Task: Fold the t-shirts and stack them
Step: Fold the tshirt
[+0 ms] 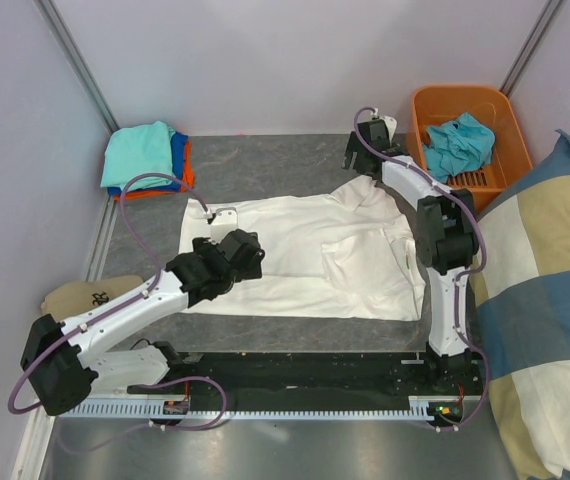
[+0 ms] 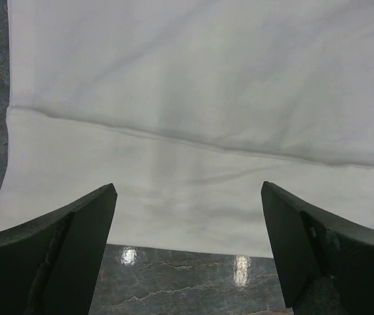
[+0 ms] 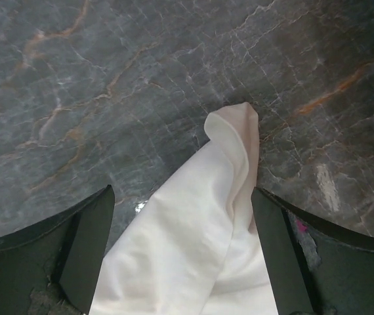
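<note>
While the large white t-shirt (image 1: 305,255) lies spread across the middle of the tabletop (image 1: 265,165), the left tool (image 1: 215,213) hovers at its 9 o'clock edge, opened wide over the hem. The right tool (image 1: 370,135), at 1 o'clock, is equally wide, with a peak of white cloth (image 3: 233,131) lying loose between its sides. At 10 o'clock sits a stack of teal, blue and orange t-shirts (image 1: 145,155). At 2 o'clock a crumpled teal t-shirt (image 1: 460,142) lies in the orange basket (image 1: 445,100).

Marbled table (image 1: 275,165) — white t-shirt (image 1: 305,255), orange basket (image 1: 460,93)
</note>
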Controlling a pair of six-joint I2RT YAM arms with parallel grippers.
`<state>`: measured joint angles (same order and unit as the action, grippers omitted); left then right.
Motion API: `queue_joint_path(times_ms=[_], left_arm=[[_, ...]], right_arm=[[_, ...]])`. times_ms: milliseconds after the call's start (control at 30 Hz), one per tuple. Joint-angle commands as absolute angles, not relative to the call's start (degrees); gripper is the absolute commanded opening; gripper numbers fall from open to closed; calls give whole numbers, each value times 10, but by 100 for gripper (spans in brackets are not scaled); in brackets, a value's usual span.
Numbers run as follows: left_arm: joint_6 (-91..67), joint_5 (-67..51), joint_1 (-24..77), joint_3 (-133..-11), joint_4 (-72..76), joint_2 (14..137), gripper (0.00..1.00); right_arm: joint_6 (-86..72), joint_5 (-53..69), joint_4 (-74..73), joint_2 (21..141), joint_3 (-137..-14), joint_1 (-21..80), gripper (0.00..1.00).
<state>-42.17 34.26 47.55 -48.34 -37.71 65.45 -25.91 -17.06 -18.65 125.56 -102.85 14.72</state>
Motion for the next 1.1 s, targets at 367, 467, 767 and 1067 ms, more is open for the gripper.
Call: queue_joint_path(times_ms=[367, 467, 767, 1067], left_arm=[[-438, 355, 466, -484, -378, 652, 100], [-439, 352, 464, -487, -378, 657, 100], [-437, 349, 461, -488, -379, 652, 100], [-440, 347, 458, -487, -381, 651, 100]], right_arm=[[-204, -213, -192, 1334, -1118, 133, 93], [-195, -223, -192, 1339, -1128, 129, 91], [-198, -209, -186, 1348, -1136, 115, 67], [-201, -193, -183, 1351, -1133, 110, 57]])
